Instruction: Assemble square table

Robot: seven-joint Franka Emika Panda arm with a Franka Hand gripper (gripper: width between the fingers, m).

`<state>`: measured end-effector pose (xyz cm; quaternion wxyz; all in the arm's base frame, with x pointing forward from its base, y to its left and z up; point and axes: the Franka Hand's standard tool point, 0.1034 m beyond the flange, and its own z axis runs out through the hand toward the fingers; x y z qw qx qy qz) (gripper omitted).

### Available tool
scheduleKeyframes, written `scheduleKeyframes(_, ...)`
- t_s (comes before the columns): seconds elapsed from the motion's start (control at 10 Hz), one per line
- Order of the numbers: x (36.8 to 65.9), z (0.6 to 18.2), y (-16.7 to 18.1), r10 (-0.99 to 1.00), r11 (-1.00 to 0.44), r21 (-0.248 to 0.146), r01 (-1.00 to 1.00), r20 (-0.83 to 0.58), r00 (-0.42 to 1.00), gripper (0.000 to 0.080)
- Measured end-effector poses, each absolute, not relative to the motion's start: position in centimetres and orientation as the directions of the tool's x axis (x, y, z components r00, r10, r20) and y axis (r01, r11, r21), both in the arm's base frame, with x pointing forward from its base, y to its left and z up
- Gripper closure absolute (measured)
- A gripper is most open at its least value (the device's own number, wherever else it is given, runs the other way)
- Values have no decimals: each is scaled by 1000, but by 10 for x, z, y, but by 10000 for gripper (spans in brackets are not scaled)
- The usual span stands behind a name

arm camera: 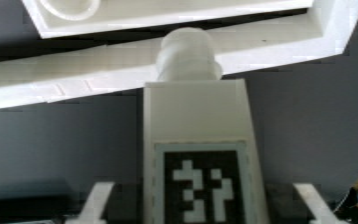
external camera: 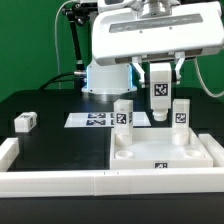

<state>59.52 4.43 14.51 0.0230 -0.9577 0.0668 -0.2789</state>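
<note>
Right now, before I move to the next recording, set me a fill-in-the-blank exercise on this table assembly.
1. The pincer grips a tagged leg, holding it ___ the square tabletop.
2. On the tabletop, ___ other legs stand upright.
3. A loose leg lies on the black table toward the exterior view's ___.
Missing words: above; two; left.

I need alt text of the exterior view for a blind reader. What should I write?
The robot's end effector holds a white tagged leg upright over the white square table top. Two more legs stand on it, and a fourth lies on the black table at the exterior view's left.
</note>
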Motion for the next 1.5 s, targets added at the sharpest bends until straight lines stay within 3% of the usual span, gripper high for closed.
scheduleKeyframes(0.4,595,144,45,-141,-990,-81,-115,530,836,508)
scheduleKeyframes(0.7,596,134,73,-154,-988,-109,-113,529,835,508)
scheduleKeyframes(1.2,596,123,81,-128,-992,-79,-100,611,781,508)
scheduleKeyframes(1.3,590,110,82,-124,-992,-75,-99,587,800,508)
scheduleKeyframes(1.5,590,108,84,-128,-992,-82,-98,564,816,508)
